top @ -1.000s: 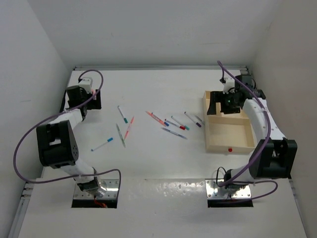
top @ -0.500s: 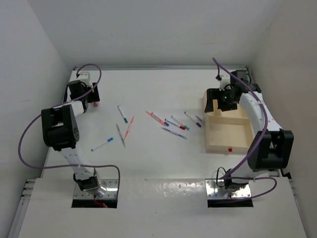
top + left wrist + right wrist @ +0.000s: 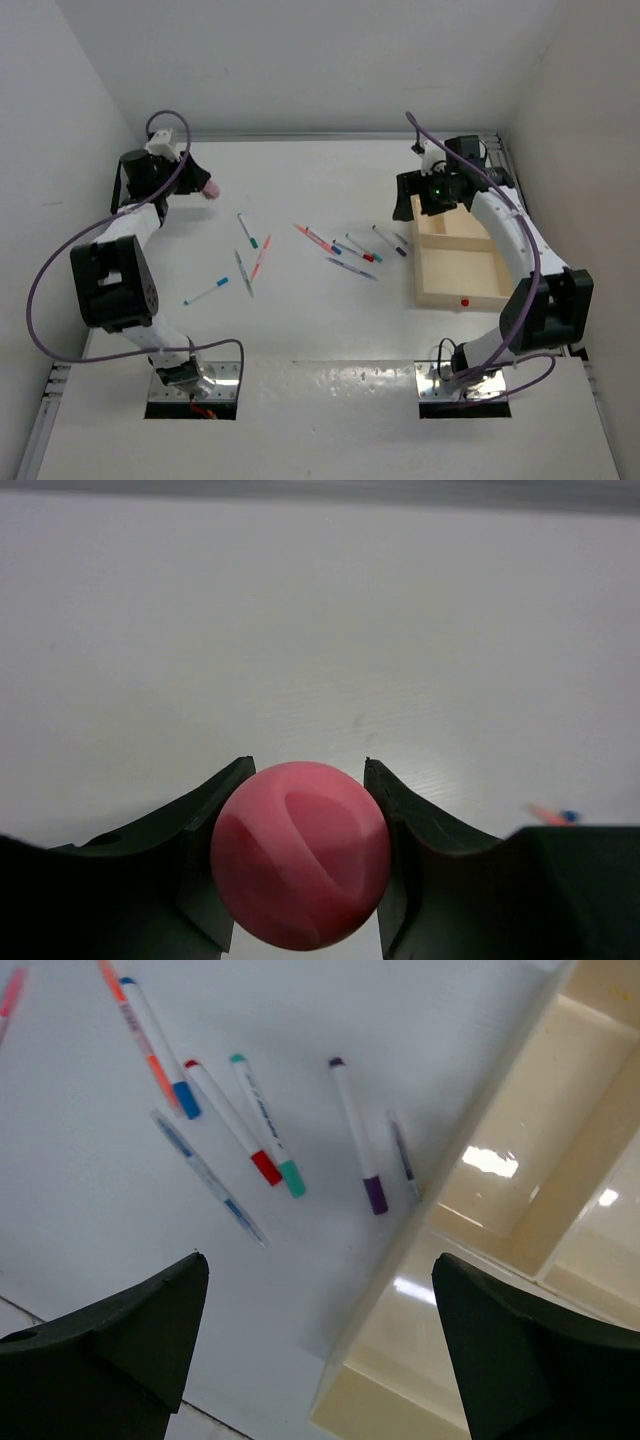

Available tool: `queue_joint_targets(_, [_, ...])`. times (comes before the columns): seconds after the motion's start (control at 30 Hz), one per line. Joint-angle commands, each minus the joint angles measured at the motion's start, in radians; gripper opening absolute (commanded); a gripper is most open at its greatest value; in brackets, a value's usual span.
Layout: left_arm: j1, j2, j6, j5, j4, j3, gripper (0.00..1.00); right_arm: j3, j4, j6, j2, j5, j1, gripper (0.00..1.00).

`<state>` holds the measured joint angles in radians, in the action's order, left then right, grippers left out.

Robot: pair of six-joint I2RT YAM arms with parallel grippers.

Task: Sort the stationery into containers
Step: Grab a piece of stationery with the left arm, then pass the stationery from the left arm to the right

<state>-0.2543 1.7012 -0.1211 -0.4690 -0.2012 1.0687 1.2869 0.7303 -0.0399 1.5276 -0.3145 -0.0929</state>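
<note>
My left gripper is shut on the small pink ball at the far left; in the left wrist view the pink ball fills the gap between the fingers, above the white table. My right gripper is open and empty over the far left rim of the pale wooden tray. In the right wrist view its gripper hangs over the tray's left wall, beside markers with blue, red, teal and purple caps.
Several pens lie mid-table, just left of the tray. Three more lie further left, and a blue-capped one lies alone. A red dot marks the tray's near rim. White walls enclose the table.
My left gripper has risen with the pink ball in it. My right gripper has moved left from over the tray's far sections to its left rim.
</note>
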Motion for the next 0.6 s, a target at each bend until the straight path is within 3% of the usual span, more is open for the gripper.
queue_joint_targets(0.0, [0.027, -0.236, -0.232, -0.302, -0.073, 0.04, 0.04, 0.084, -0.106, 0.02, -0.099, -0.084, -0.082, 0.91])
queue_joint_targets(0.1, [0.075, -0.339, -0.363, -0.394, -0.092, 0.034, 0.01, 0.113, -0.176, -0.021, -0.141, -0.123, -0.14, 0.91])
queue_joint_targets(0.23, [0.136, -0.432, -0.527, -0.407, -0.127, 0.004, 0.0, 0.164, -0.244, -0.043, -0.17, -0.14, -0.246, 0.91])
queue_joint_targets(0.37, [0.203, -0.463, -0.766, -0.438, -0.256, -0.01, 0.0, 0.316, -0.162, 0.088, -0.12, -0.04, -0.431, 0.9])
queue_joint_targets(0.57, [0.305, -0.486, -0.845, -0.385, -0.291, 0.01, 0.0, 0.404, -0.146, 0.132, -0.038, 0.127, -0.591, 0.94])
